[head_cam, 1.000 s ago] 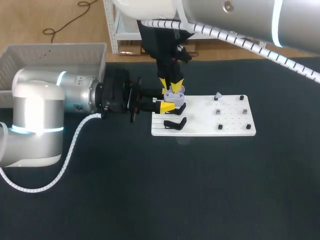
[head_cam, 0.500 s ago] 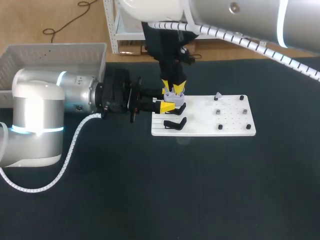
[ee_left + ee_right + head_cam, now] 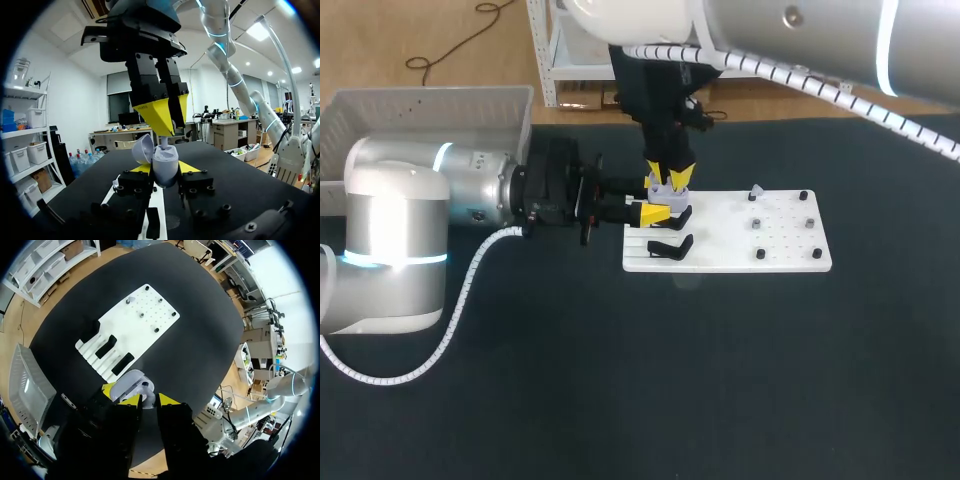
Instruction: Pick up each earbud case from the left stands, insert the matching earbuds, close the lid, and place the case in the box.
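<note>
Right pincer (image 3: 668, 179) has edged rightward, pinching an earbud (image 3: 164, 142) over the open case (image 3: 165, 161) clamped in left pincer (image 3: 166, 170).

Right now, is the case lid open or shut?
Open. In the left wrist view the lid tilts back off the case, and an earbud stands at its mouth.

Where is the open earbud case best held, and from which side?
I would grip the rounded lower body of the earbud case from the side, one finger on each flank, as the left gripper does. The case stands upright with its lid tilted open, so this leaves the top free for the right gripper holding an earbud above it.
</note>
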`<state>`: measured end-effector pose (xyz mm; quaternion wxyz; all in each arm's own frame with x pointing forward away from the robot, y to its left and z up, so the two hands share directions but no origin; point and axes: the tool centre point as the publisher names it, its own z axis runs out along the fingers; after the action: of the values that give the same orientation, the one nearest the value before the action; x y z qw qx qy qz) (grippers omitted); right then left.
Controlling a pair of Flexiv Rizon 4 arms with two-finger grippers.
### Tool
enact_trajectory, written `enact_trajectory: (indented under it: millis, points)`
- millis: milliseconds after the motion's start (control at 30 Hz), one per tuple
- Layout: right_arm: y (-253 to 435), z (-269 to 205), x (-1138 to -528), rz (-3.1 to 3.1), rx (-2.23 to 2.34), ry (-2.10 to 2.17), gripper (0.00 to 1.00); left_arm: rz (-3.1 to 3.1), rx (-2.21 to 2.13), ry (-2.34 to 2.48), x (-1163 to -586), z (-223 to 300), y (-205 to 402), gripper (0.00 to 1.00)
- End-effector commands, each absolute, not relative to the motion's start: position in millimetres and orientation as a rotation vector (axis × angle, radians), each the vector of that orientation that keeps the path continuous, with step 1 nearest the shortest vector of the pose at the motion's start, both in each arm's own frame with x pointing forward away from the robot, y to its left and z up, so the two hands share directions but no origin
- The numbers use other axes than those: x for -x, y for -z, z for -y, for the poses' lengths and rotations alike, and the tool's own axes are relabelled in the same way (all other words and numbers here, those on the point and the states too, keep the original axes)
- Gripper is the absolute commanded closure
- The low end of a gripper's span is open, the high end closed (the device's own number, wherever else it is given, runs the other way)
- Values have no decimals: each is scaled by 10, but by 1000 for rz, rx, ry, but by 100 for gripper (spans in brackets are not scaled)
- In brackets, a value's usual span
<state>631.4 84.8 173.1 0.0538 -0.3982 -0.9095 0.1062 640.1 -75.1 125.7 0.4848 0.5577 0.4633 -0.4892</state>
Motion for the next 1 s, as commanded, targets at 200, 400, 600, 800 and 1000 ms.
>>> enact_trajectory:
  millis: [200,400,600,800,1000]
  points:
    - [-1688,-835,-6331,2756,1213,-330,100,-1129,-1355,1186,-6386,753,-1253,100]
    - [-1665,-829,-6335,2748,1217,-342,100,-1129,-1355,1186,-6386,753,-1253,100]
    - [-1654,-813,-6313,2736,1216,-331,0,-1129,-1355,1186,-6386,753,-1253,100]
    - [-1772,-788,-6162,2769,1215,-270,0,-1129,-1355,1186,-6386,753,-1253,100]
    - [-1959,-679,-6000,2887,1074,-21,0,-1129,-1355,1186,-6386,753,-1253,100]
